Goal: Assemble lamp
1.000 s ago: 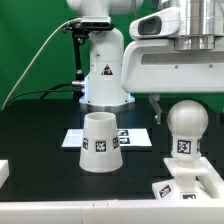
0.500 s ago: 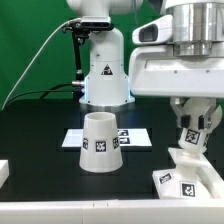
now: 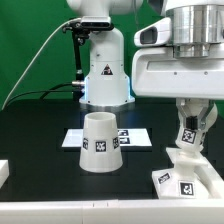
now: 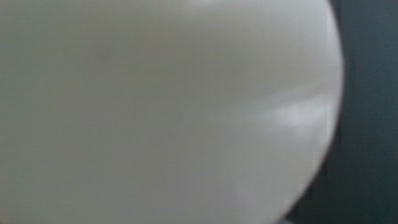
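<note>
Filling the wrist view, the bulb point(image 4: 160, 110) hides all else; the exterior view shows one shade point(image 3: 100, 143), one base point(image 3: 182, 178), one bulb point(image 3: 188, 135) not held by the gripper point(image 3: 192, 120).

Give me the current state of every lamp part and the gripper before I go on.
gripper: shut on nothing.
bulb: not held, tilted, foot at the base block's top; whether seated, cannot tell.
base block: resting on the table, under the bulb.
shade: free, upright, open end up, apart from the other parts.
</note>
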